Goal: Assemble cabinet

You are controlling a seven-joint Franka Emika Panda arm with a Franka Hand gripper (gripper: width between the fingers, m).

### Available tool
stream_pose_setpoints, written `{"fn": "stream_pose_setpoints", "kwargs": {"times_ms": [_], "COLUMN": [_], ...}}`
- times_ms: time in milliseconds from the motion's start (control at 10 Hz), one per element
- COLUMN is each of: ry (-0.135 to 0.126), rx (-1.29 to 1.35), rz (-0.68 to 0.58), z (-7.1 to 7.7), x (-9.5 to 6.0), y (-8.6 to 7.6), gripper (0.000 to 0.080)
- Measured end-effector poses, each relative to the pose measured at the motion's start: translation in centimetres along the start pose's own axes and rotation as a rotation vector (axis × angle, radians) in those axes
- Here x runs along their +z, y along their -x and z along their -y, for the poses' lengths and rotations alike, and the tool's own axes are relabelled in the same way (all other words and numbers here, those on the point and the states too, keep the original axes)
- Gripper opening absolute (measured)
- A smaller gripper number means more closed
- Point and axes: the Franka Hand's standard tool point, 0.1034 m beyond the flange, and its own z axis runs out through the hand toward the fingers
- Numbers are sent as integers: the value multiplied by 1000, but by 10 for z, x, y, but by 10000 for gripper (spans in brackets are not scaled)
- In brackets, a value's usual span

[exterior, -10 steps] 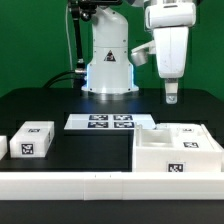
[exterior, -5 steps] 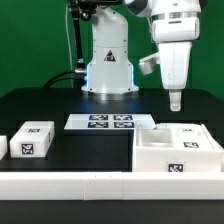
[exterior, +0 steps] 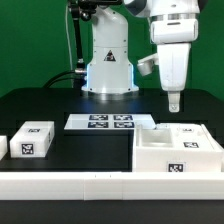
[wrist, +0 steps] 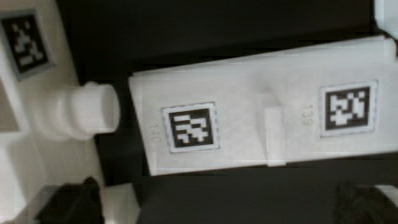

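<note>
The cabinet [exterior: 172, 150], a large white box body with square tags, lies on the black table at the exterior view's right. My gripper [exterior: 174, 100] hangs above its far edge and touches nothing. In the wrist view a separate white part beside the cabinet shows two tags, with a round white knob [wrist: 71, 108] beside it. My gripper [wrist: 217, 205] is open and empty. Its dark fingertips [wrist: 71, 205] stand far apart at the frame's edge.
A small white tagged block [exterior: 32, 140] sits at the exterior view's left, and another [exterior: 3, 147] is cut off at the edge. The marker board [exterior: 100, 122] lies before the robot base [exterior: 108, 65]. A white ledge [exterior: 70, 185] runs along the front.
The gripper has moved a little toward the exterior view's right and slightly down over the cabinet, and is still moving. The parts have not moved.
</note>
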Motion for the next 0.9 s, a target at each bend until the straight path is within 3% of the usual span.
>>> {"fn": "stream_pose_setpoints", "kwargs": {"times_ms": [600,900], "ry": [-13,-43], "rx": [-39,-13], "rz": [4,-9], "z": [5,17], "x": [9,29], "y": [-2,1], "gripper": [649,649]}}
